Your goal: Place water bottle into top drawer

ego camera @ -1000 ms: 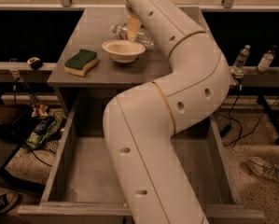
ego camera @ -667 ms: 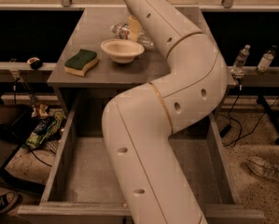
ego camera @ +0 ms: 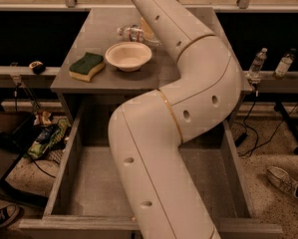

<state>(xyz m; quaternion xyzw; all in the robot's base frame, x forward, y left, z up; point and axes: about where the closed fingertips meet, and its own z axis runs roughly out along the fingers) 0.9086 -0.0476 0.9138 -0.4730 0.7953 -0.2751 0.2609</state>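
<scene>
The water bottle (ego camera: 132, 33) lies on its side at the back of the grey surface (ego camera: 101, 24), white cap to the left, its other end slipping behind my arm (ego camera: 188, 108). A second ago a tall, pale tan shape stood in plain view just beside it. Now my forearm has swung left across that spot, and only a sliver shows, touching or nearly touching the bottle's right end.

I take that sliver to be my end effector (ego camera: 147, 28), down at the bottle. Whether it is spread, pressed together or already pinching the bottle I cannot tell, because the forearm covers it. The bottle remains on the surface, not lifted.

Just in front of it sits a cream bowl (ego camera: 128, 55), and left of the bowl a green-and-yellow sponge (ego camera: 87, 66), the sponge where it was, the bowl shifted slightly left. Below the surface's front edge the top drawer (ego camera: 91, 183) stands pulled wide open, with nothing on the part of its speckled floor that my arm leaves in view.

My reading is that the reach is closing in on the grasp. The lift and the carry down to the drawer are still to come, and the bowl stands in the straight path back toward it.
</scene>
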